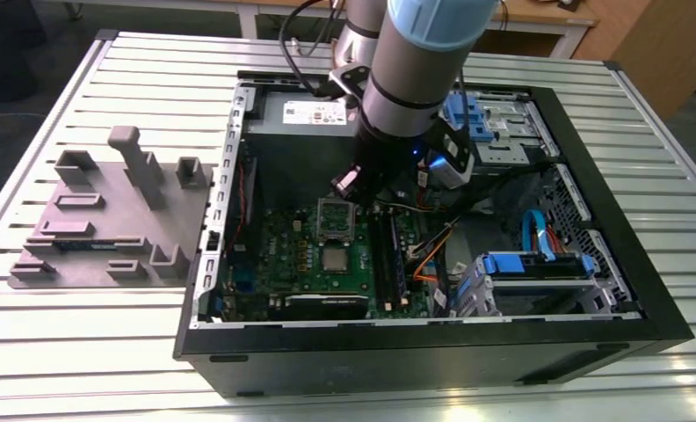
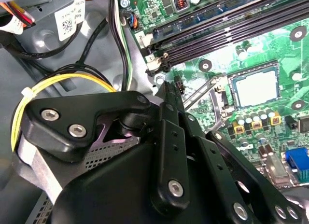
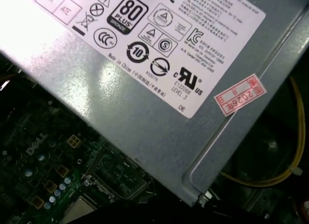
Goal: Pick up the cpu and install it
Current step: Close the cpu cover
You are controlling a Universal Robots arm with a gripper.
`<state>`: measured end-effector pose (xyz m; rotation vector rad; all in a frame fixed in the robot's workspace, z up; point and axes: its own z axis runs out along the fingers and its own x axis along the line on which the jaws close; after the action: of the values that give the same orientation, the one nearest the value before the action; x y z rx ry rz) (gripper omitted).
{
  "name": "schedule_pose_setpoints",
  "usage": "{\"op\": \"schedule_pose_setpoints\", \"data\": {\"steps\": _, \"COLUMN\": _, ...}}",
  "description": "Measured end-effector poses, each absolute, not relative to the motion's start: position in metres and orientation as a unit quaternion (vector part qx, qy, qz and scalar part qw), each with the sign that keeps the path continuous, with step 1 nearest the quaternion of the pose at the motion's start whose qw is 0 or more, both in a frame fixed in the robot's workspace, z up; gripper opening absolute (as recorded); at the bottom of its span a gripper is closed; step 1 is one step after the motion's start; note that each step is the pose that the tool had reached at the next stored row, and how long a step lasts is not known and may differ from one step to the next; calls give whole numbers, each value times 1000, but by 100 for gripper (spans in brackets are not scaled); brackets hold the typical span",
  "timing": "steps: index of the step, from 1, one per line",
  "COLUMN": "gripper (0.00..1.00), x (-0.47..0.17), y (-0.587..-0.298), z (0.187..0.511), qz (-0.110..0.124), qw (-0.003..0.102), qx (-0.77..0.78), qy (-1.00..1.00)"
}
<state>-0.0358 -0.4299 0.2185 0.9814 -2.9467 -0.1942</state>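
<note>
The small square silvery cpu (image 2: 256, 87) sits in the green motherboard's (image 1: 324, 264) socket, just beyond the black end effector (image 2: 169, 96), which is closed.

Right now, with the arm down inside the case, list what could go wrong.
1. The yellow cable loops right beside the black linkage at the end of the arm and could snag if it moves.
2. The cpu lies in its socket, seemingly unlatched; a bump might shift it.
3. The grey metal box sits close to the wrist; a collision is possible.
</note>
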Motion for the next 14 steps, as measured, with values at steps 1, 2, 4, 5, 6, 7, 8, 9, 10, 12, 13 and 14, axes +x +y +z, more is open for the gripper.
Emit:
{"op": "schedule_pose_setpoints", "data": {"steps": 1, "gripper": 10, "x": -36, "y": -430, "z": 219, "qz": -61, "qw": 15, "qx": 316, "qy": -947}}
{"op": "schedule_pose_setpoints", "data": {"steps": 2, "gripper": 10, "x": -36, "y": -430, "z": 220, "qz": -60, "qw": 16, "qx": 316, "qy": -947}}
{"op": "schedule_pose_setpoints", "data": {"steps": 4, "gripper": 10, "x": -36, "y": -430, "z": 221, "qz": -57, "qw": 17, "qx": 317, "qy": -946}}
{"op": "schedule_pose_setpoints", "data": {"steps": 5, "gripper": 10, "x": -36, "y": -430, "z": 221, "qz": -55, "qw": 17, "qx": 318, "qy": -946}}
{"op": "schedule_pose_setpoints", "data": {"steps": 6, "gripper": 10, "x": -36, "y": -430, "z": 221, "qz": -53, "qw": 18, "qx": 319, "qy": -946}}
{"op": "schedule_pose_setpoints", "data": {"steps": 7, "gripper": 10, "x": -36, "y": -430, "z": 222, "qz": -52, "qw": 19, "qx": 320, "qy": -946}}
{"op": "schedule_pose_setpoints", "data": {"steps": 8, "gripper": 10, "x": -36, "y": -430, "z": 222, "qz": -51, "qw": 19, "qx": 321, "qy": -946}}
{"op": "schedule_pose_setpoints", "data": {"steps": 9, "gripper": 10, "x": -36, "y": -430, "z": 222, "qz": -51, "qw": 19, "qx": 322, "qy": -945}}
{"op": "schedule_pose_setpoints", "data": {"steps": 10, "gripper": 10, "x": -36, "y": -430, "z": 223, "qz": -51, "qw": 19, "qx": 324, "qy": -945}}
{"op": "schedule_pose_setpoints", "data": {"steps": 12, "gripper": 10, "x": -36, "y": -430, "z": 224, "qz": -51, "qw": 19, "qx": 327, "qy": -944}}
{"op": "schedule_pose_setpoints", "data": {"steps": 13, "gripper": 10, "x": -36, "y": -430, "z": 224, "qz": -51, "qw": 19, "qx": 329, "qy": -943}}
{"op": "schedule_pose_setpoints", "data": {"steps": 14, "gripper": 10, "x": -36, "y": -430, "z": 224, "qz": -51, "qw": 20, "qx": 332, "qy": -942}}
